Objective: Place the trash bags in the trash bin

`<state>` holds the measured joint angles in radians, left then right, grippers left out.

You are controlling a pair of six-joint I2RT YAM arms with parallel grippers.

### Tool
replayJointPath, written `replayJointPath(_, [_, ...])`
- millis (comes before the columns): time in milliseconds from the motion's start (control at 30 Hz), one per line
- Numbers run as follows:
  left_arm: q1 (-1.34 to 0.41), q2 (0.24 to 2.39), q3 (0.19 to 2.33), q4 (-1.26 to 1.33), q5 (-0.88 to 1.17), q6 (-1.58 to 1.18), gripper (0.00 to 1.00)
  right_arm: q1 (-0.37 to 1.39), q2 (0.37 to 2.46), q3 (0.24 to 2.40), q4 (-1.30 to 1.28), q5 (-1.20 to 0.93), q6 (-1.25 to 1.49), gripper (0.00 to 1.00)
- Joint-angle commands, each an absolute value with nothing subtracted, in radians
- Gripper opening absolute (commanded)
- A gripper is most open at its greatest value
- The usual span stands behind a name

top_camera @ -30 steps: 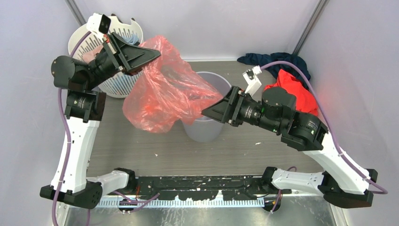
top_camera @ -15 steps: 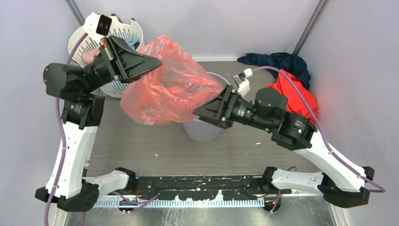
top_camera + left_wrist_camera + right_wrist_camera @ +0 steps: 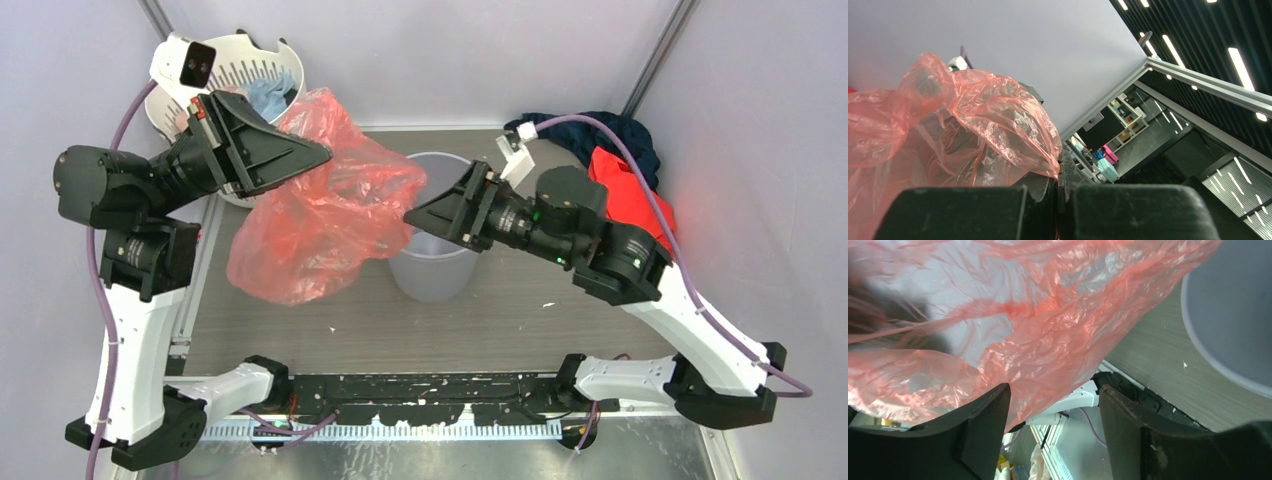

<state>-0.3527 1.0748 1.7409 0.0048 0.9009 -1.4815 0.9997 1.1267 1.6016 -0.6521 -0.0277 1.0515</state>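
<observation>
My left pincer point(image 3: 322, 152) is pressed together on a fold of the trash bag point(image 3: 310, 225), holding it up off the surface point(image 3: 500, 325). The bag hangs slack. Its long axis slants from the far right, at the pinch, down toward the near left. Most of it sits left of the trash bin point(image 3: 432, 275), with its right edge lapping over the bin's left rim. My right pincer point(image 3: 410, 212) is above that rim, pointing left at the film with its jaws apart. In the right wrist view the film drapes just ahead of the gap, unclamped.
</observation>
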Motion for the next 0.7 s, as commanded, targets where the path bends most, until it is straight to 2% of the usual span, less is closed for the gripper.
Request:
replayJointPath(0, [-0.356,1.090,1.845,-0.113,0.902,-1.393,0.00,1.002,1.049,1.605,-0.531,0.047,0.964,0.73])
replayJointPath(100, [-0.356,1.115,1.901,-0.154,0.878,-1.378,0.00,1.002,1.028,1.624,-0.564,0.085,0.950,0.73])
replayJointPath(200, [-0.356,1.150,1.962,-0.168,0.857,-1.385,0.00,1.002,0.956,1.542,-0.558,0.173,1.003,0.72])
replayJointPath(467, [-0.356,1.231,2.051,-0.071,0.819,-1.484,0.00,1.002,0.791,1.167,-0.179,0.221,1.245,0.71])
replayJointPath(667, [-0.356,1.281,2.096,-0.005,0.812,-1.550,0.00,1.002,0.710,1.098,-0.088,0.236,1.256,0.75])
